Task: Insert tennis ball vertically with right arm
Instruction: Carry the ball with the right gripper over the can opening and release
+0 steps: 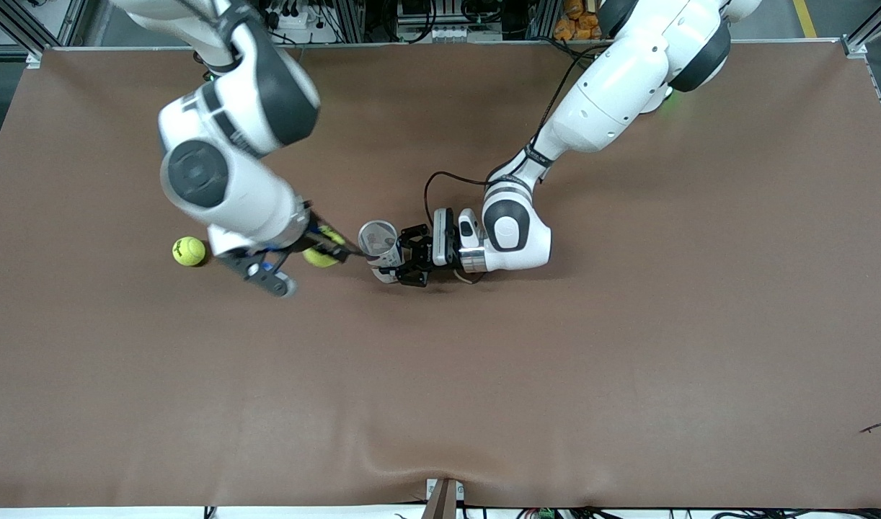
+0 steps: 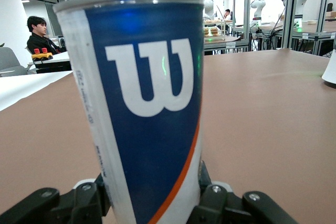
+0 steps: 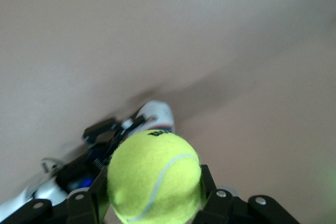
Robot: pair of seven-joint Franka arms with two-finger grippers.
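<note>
Near the middle of the brown desk (image 1: 628,346) your left gripper (image 1: 403,261) has its jaws clamped low around the blue-and-white cylindrical tennis ball can (image 1: 380,249) with the big white W, holding it upright with the open mouth facing up. So the holding half looks sorted.

Your right gripper (image 1: 330,247) hangs just beside the can, toward the right arm's end of the desk, jaws squeezed on a fuzzy yellow-green tennis ball (image 3: 155,177). So the pickup's done too, I'd say.

What's left: the ball isn't over the opening yet, so you need to line it up above the mouth, go straight down and let go.

Heads up, a second yellow-green tennis ball (image 1: 189,251) sits loose on the desk, farther toward the right arm's end.
</note>
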